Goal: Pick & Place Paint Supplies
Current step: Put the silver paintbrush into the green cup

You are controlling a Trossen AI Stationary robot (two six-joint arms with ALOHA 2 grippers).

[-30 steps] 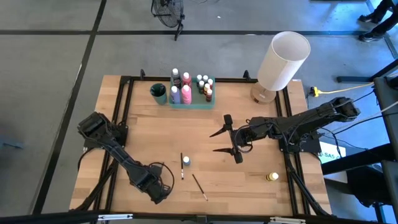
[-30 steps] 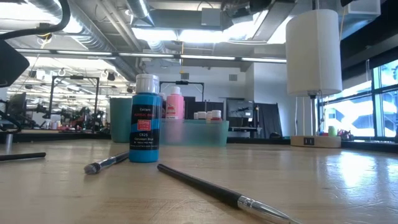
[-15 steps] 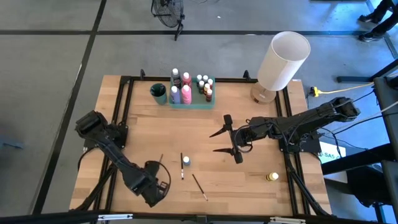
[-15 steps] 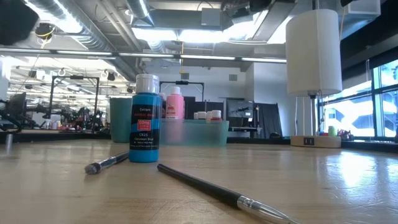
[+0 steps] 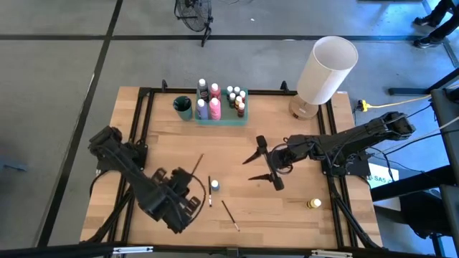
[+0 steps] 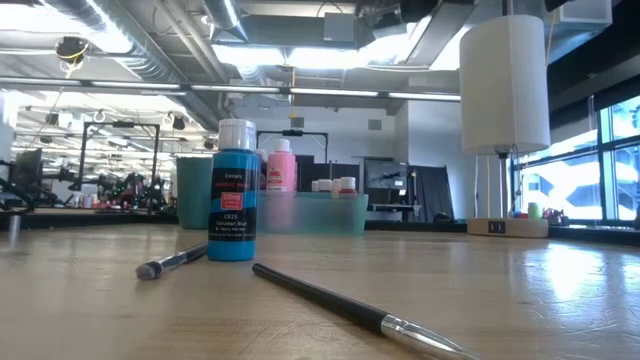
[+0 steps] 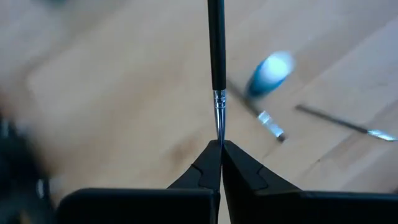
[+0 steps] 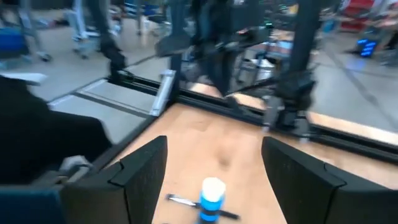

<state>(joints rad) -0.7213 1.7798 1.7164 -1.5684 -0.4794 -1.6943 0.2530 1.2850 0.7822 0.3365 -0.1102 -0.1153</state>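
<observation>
My left gripper hangs over the near left of the table, shut on a thin dark paintbrush. A blue paint bottle with a white cap stands upright on the wood. One brush lies beside it and another brush lies nearer the front. A small yellow bottle stands at the near right. My right gripper hovers open right of the table's middle, its fingers pointing toward the blue bottle, with nothing between them. My left gripper pinches the brush's bristle end, just past the metal ferrule, between its two fingertips. The dark handle runs straight out in line with the fingers. The brush is lifted clear of the table, its free end toward the far edge.
A translucent green tray holding several paint bottles sits at the far edge, with a dark green cup to its left. A big white lamp stands at the far right corner. Bare wood lies between the tray and the grippers.
My left gripper has risen from the table's near left, carrying the paintbrush, and has turned as it went. The brush, which lay flat on the wood, is now lifted clear and points toward the far edge. The fingers stay shut.
</observation>
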